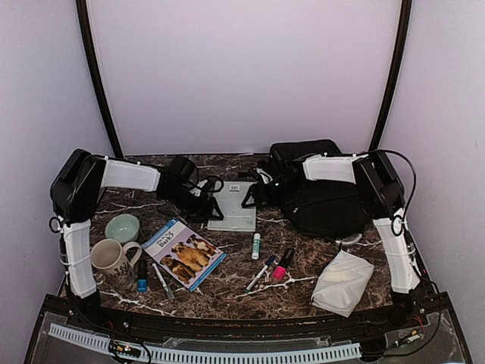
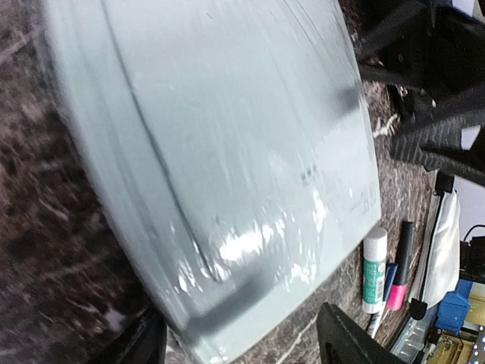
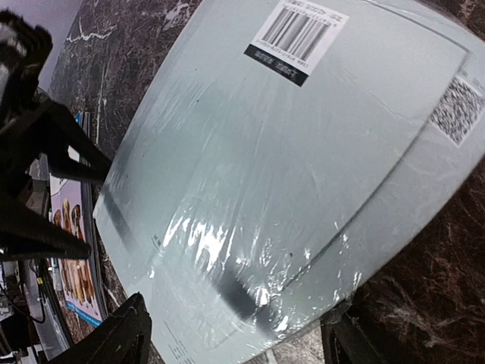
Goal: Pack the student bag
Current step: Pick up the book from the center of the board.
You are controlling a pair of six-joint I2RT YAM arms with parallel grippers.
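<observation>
Dark marbled surface (image 1: 227, 292). Landmark: dog booklet (image 1: 184, 254). Pale shrink-wrapped pad (image 1: 233, 206) beyond it, to its right. Mint bowl (image 1: 123, 227) and patterned mug (image 1: 112, 262) to its left. Glue stick (image 1: 256, 245), pens (image 1: 261, 273) and pink marker (image 1: 282, 267) to its right, white pouch (image 1: 342, 282) farther right.

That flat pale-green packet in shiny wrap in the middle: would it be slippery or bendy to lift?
Probably slippery: the packet looks shrink-wrapped and glossy, throwing glare. It lies flat and thin on the table, so catching an edge may be awkward. Its straight edges suggest something fairly stiff, perhaps a notebook, but that is a guess.
</observation>
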